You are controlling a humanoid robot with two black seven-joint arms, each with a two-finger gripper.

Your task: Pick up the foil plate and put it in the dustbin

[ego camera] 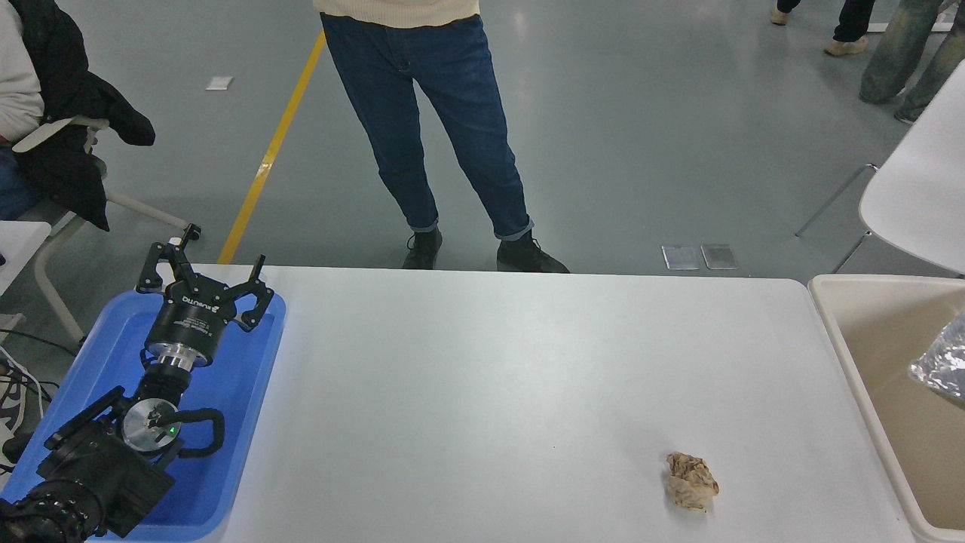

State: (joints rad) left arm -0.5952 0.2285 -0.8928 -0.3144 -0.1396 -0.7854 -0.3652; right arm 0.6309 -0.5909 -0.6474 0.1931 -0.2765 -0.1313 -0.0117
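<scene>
reading the table from our left: our left gripper [202, 277] sits parked above the far end of the blue tray [249, 377], fingers splayed apart and holding nothing, clear of the working area. our right arm and its gripper are out of view, so we cannot tell whether that claw is spread or pinching anything. the foil plate [942, 360] shows only as a crinkled silver corner at the right edge of the picture, inside the outline of the dustbin [833, 332], whose rim butts against the table's right end. we judge the plate is over or within the bin; whether it is held from off-frame, falling, or leaning on the inner wall we cannot say, since most of it is cut off by the frame. the bin stands at that edge, lower than the tabletop it seems, probably so waste can be carried sideways off the white table [528, 362] and let go without much lifting. a crumpled brown paper ball [691, 480] lies on the table near the front right, well apart from the bin and not part of this job. a person in blue jeans [445, 136] stands at the far side, just beyond the table edge, hands not visible. by our judgement the task is at or near its last step, with the plate in the bin's mouth.
</scene>
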